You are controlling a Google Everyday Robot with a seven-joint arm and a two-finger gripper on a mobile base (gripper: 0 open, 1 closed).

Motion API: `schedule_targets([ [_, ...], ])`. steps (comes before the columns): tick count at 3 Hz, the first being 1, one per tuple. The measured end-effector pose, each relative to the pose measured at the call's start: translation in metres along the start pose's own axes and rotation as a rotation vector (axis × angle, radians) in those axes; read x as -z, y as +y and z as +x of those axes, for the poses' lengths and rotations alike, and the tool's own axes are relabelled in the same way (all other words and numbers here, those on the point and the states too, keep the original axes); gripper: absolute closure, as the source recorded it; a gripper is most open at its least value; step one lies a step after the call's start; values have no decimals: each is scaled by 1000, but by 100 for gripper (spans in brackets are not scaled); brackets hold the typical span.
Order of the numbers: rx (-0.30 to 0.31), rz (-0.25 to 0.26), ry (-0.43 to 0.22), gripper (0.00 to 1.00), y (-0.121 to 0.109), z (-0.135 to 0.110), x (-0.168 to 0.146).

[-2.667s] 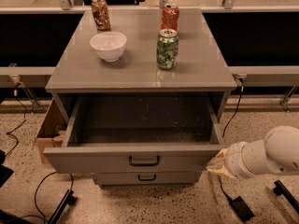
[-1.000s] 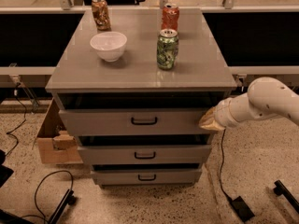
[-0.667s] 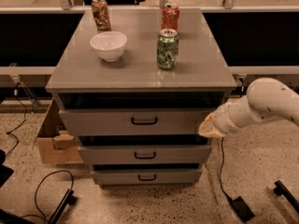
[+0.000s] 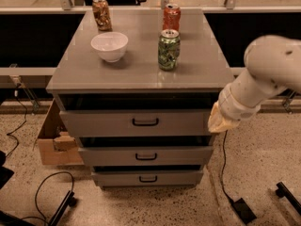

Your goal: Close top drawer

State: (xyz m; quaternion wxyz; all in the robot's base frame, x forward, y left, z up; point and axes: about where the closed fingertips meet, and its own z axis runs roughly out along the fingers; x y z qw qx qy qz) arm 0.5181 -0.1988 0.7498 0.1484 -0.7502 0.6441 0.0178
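A white bowl (image 4: pixel 109 45) and a green can (image 4: pixel 168 49) sit on top of the grey cabinet (image 4: pixel 75 72). Under them, the top drawer (image 4: pixel 136 123) looks pushed in. The gripper (image 4: pixel 220 121) is at the drawer's right end, and I cannot tell if it is open or closed.

tool (image 4: pixel 219 122) right of top drawer (image 4: pixel 103 123), bowl (image 4: pixel 109 46) on cabinet top (image 4: pixel 141 74)
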Motion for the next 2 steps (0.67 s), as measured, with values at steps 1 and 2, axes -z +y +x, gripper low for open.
schedule_targets([
  [1,9,-6,166,100,-21,21,73],
  [2,-83,10,360,100,-23,59,140],
])
